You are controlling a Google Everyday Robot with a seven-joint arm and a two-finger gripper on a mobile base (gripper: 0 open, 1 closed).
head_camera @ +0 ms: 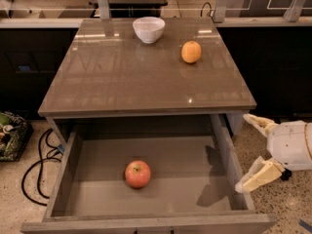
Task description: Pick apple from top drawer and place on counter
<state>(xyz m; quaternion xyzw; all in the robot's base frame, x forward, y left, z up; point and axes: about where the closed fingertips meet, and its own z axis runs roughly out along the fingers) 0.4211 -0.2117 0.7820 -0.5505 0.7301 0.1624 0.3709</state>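
The red-orange apple (138, 173) lies on the flat bottom of the pulled-out top drawer (68, 169), a little left of its middle. The glossy grey-brown counter (146, 77) lies above and behind the drawer. My gripper (252, 151) is at the right edge of the view, just outside the drawer's right wall, with its two cream fingers (258, 175) spread wide apart and nothing between them. It is well to the right of the apple.
A white bowl (148, 29) and a uniformly orange round fruit (191, 51) sit at the back of the counter. Black cables (39, 165) and a bag (9, 135) lie on the speckled floor to the left. Dark cabinets run behind.
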